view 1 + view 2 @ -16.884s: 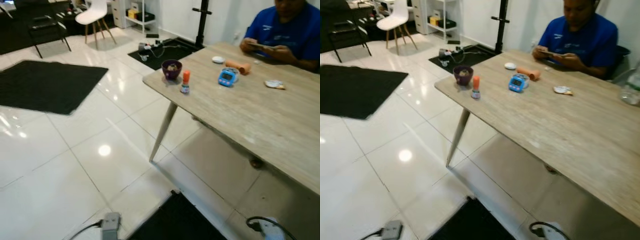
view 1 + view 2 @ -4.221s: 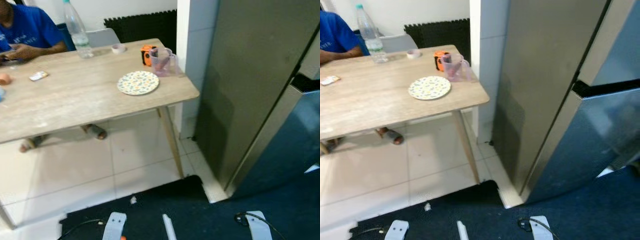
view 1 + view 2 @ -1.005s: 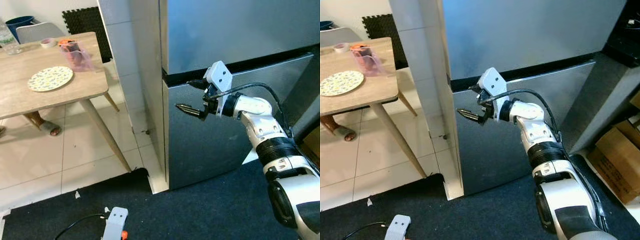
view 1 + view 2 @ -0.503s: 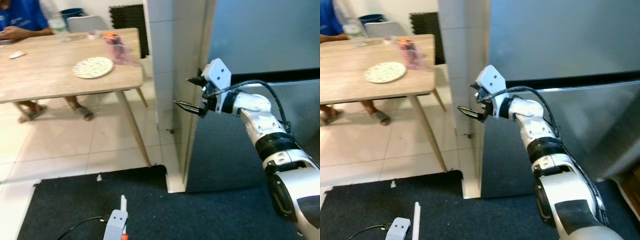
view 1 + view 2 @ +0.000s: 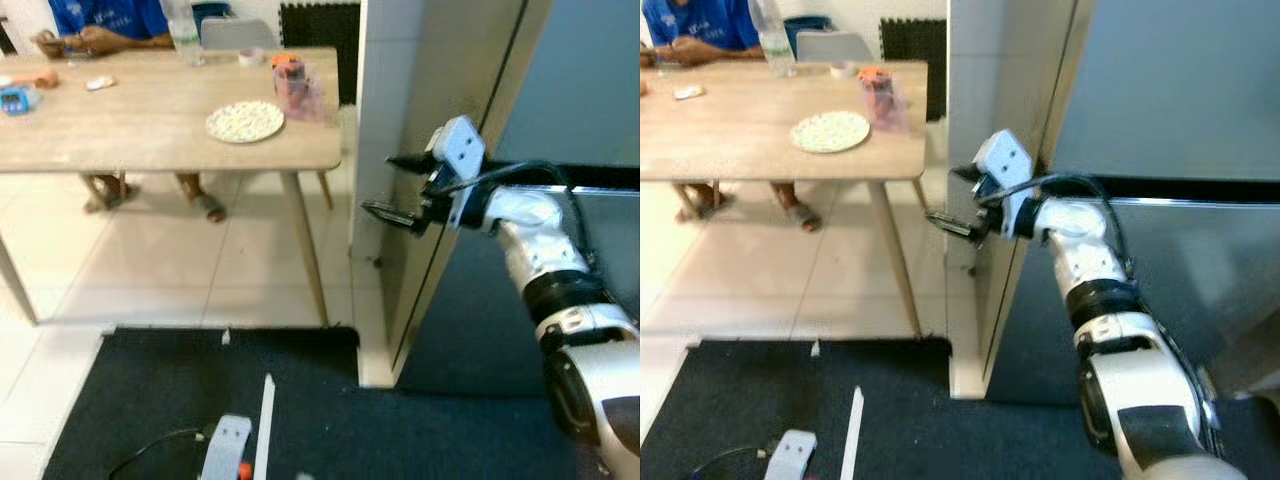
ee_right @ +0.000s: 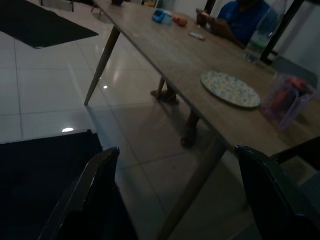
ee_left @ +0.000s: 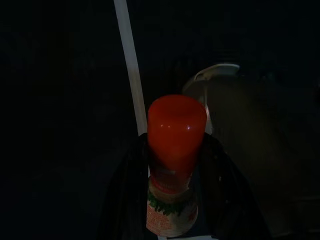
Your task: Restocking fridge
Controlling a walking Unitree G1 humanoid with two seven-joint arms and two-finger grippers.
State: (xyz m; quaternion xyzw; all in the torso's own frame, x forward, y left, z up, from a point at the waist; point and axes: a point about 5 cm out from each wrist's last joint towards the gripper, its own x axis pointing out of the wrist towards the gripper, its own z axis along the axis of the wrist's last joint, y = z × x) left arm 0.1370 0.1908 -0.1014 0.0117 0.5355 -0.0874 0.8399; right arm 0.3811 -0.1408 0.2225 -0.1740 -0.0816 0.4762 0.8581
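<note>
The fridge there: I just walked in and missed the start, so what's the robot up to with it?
The robot faces the grey fridge, which is shut. Its right gripper is raised by the door's left edge, jaws open and empty. The left gripper hangs low in the dark, clamped on a small red-capped bottle. Beside the fridge, a person in blue sits at the far end of the wooden table.

My left pincer point(image 7: 172, 165) holds a bottle point(image 7: 173, 170) with a glossy red plastic cap. The fridge point(image 5: 470, 90) looks like brushed matt metal; the bench point(image 5: 150, 135) is pale wood grain; floor tiles point(image 5: 150, 270) shine.
</note>
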